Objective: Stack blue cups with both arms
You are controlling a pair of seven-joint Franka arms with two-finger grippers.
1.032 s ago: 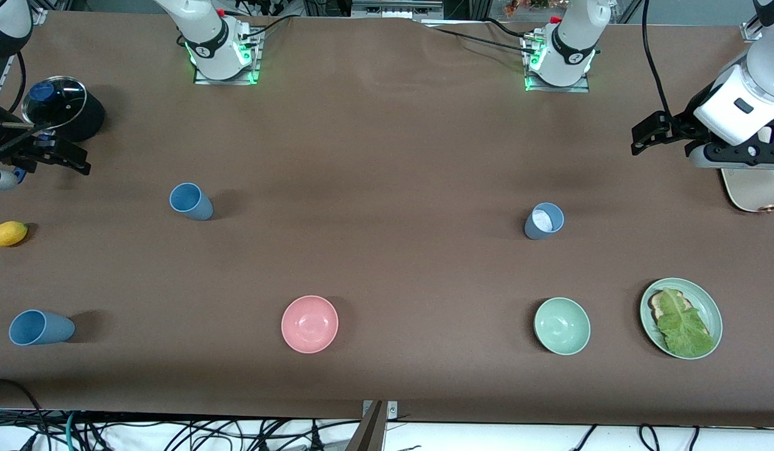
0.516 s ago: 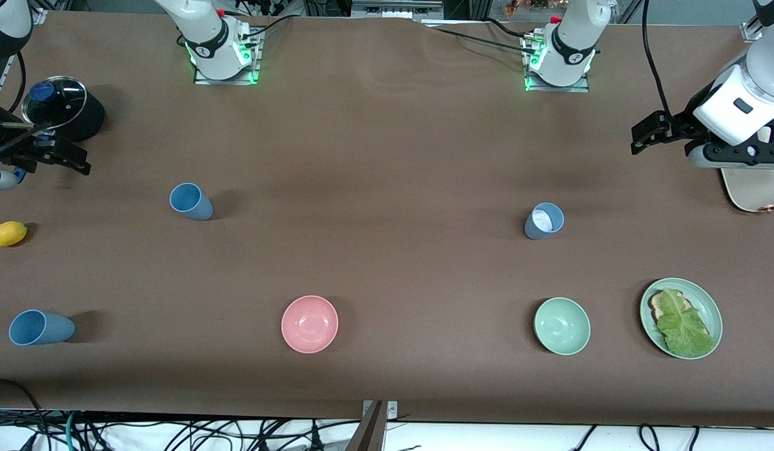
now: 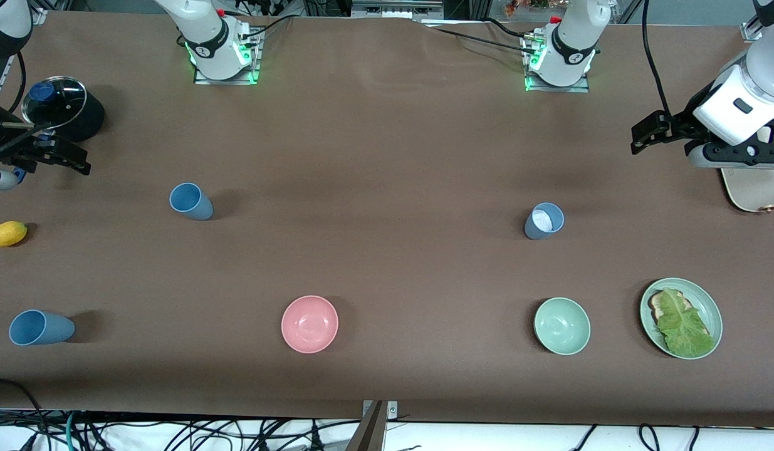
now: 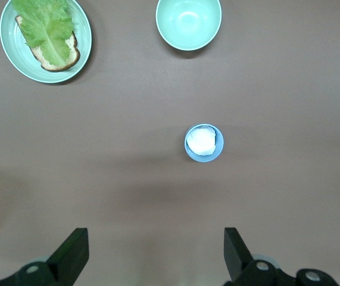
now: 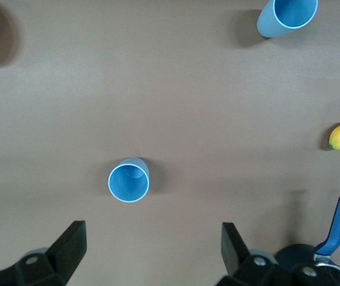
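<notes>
A plain blue cup [image 3: 190, 201] [image 5: 128, 180] stands toward the right arm's end of the table. A second blue cup [image 3: 41, 327] [image 5: 286, 16] stands nearer the front camera at that end. A grey-blue cup [image 3: 543, 220] [image 4: 203, 143] with a whitish inside stands toward the left arm's end. My left gripper [image 3: 640, 141] [image 4: 156, 253] hangs open and empty over bare table, apart from the grey-blue cup. My right gripper [image 3: 76, 161] [image 5: 153, 247] hangs open and empty over the table beside the black pot, apart from the plain blue cup.
A pink bowl [image 3: 309, 324], a pale green bowl [image 3: 562, 326] and a green plate [image 3: 706, 300] with toast and lettuce lie nearer the front camera. A lemon [image 3: 7, 233] and a lidded black pot [image 3: 61, 106] sit at the right arm's end. A cream object [image 3: 750, 188] lies under the left arm.
</notes>
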